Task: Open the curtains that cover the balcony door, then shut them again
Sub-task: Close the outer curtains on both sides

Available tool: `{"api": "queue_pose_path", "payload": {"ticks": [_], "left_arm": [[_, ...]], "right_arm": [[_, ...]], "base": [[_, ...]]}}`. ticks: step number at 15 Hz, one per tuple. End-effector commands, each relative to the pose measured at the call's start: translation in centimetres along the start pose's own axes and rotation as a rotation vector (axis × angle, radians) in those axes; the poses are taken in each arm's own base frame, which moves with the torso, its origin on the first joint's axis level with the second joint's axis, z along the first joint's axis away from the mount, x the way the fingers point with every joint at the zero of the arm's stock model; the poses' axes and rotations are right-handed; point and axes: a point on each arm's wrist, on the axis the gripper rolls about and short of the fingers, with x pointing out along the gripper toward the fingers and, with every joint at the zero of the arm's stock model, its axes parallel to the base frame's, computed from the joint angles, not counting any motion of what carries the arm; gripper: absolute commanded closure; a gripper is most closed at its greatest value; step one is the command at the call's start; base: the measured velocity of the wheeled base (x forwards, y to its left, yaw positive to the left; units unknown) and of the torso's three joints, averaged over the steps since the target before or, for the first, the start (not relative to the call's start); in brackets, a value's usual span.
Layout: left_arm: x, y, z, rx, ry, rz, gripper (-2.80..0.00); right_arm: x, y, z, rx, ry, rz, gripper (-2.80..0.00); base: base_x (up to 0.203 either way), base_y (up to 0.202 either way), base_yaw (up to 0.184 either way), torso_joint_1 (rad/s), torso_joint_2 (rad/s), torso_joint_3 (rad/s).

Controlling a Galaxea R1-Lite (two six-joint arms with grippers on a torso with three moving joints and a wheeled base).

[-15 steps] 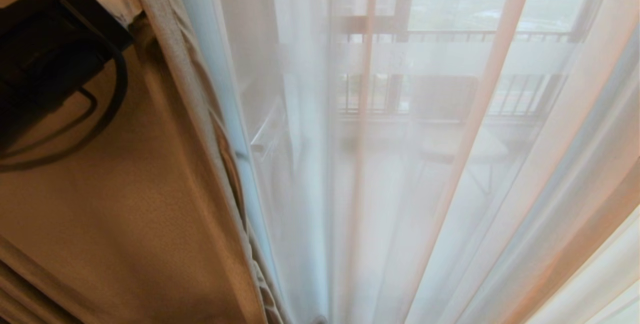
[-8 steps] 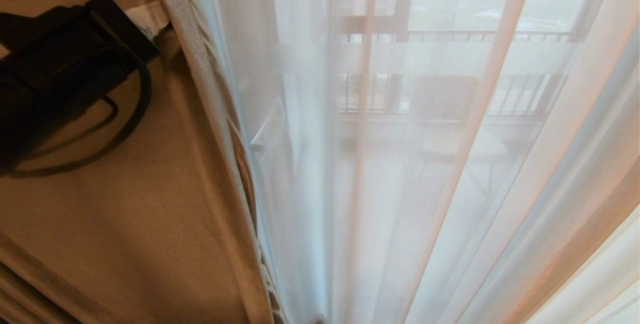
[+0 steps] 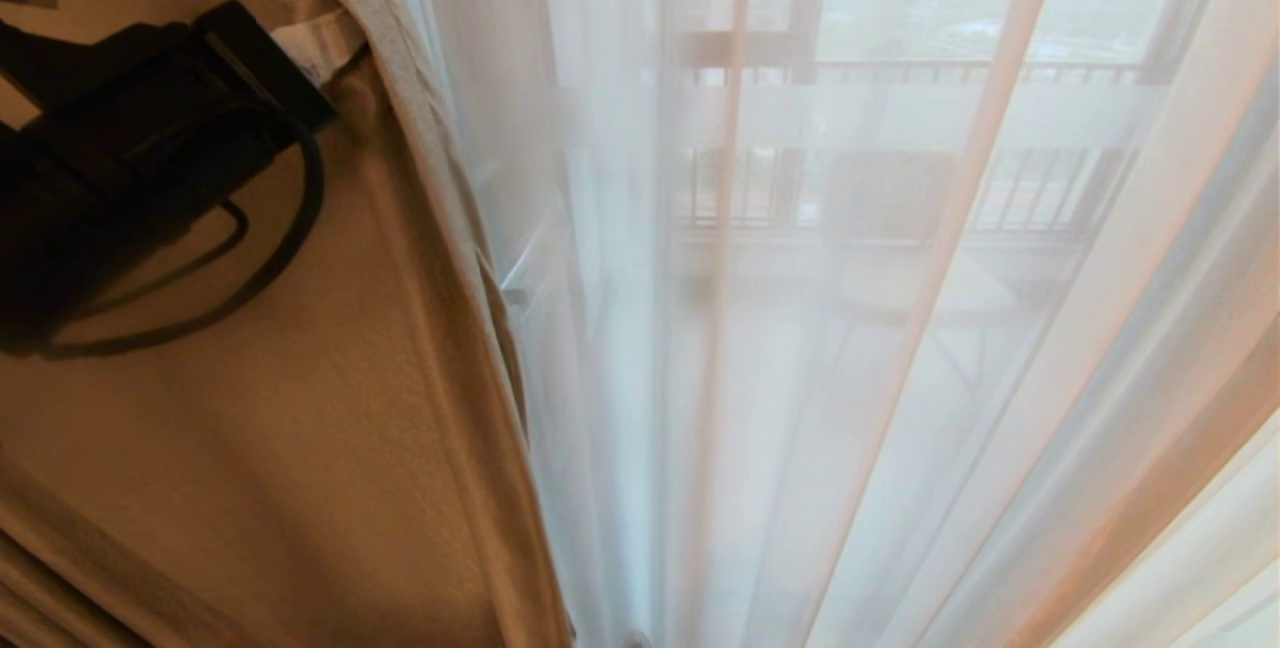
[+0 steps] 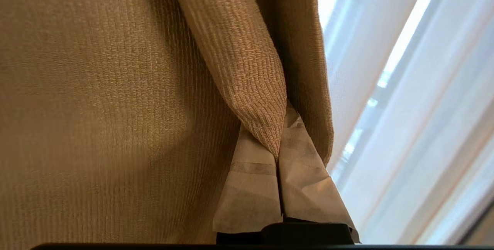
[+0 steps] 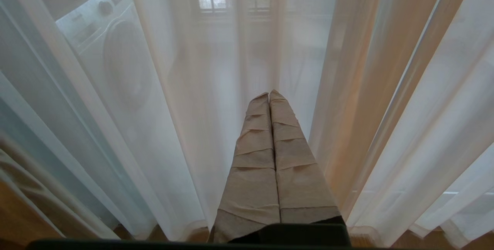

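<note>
Where the left gripper point(image 4: 278, 153) pinches a fold at the drape's point(image 4: 96, 107) leading edge, the heavy woven cloth looks soft and grippy, likely to trail its weight when dragged; that hemmed edge seems the best hold. Parked low, the right gripper point(image 5: 269, 97) is clenched on nothing before the sheers point(image 5: 162, 99). Both layers hang with their long axis vertical, pleats running floorward, across the balcony door point(image 3: 800, 58) beyond.

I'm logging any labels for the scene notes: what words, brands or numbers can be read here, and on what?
None can be read.
Washing machine panel behind the sheer: marks too blurred to read.
Beige drape and left gripper wrapping: no print.
</note>
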Motion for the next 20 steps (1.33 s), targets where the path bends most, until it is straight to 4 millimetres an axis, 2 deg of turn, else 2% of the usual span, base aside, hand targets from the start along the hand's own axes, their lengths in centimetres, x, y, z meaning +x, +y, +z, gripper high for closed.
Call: {"api": "queue_pose_path", "payload": {"ticks": [1, 10, 16, 17, 20], "left_arm": [[-0.6, 0.0, 0.6, 0.020, -0.030, 0.028, 0.00], [-4.0, 4.4, 5.2, 0.201, -0.195, 0.305, 0.00], [-4.8, 5.3, 5.9, 0.229, -0.211, 0.362, 0.00], [-4.9, 5.2, 5.9, 0.228, -0.211, 0.362, -2.80], [-5.0, 5.1, 5.9, 0.228, -0.212, 0.362, -2.80]], "right_arm": [[0.0, 0.0, 0.0, 0.000, -0.001, 0.000, 0.00], [0.0, 0.0, 0.0, 0.000, 0.000, 0.000, 0.00], [0.0, 0.0, 0.0, 0.000, 0.000, 0.000, 0.00], [0.0, 0.0, 0.0, 0.000, 0.000, 0.000, 0.00], [0.0, 0.0, 0.0, 0.000, 0.000, 0.000, 0.00]], "base": [[0.000, 0.000, 0.000, 0.000, 0.00, 0.000], [0.000, 0.000, 0.000, 0.000, 0.00, 0.000], [0.000, 0.000, 0.000, 0.000, 0.00, 0.000], [0.000, 0.000, 0.000, 0.000, 0.00, 0.000], [0.000, 0.000, 0.000, 0.000, 0.00, 0.000]]}}
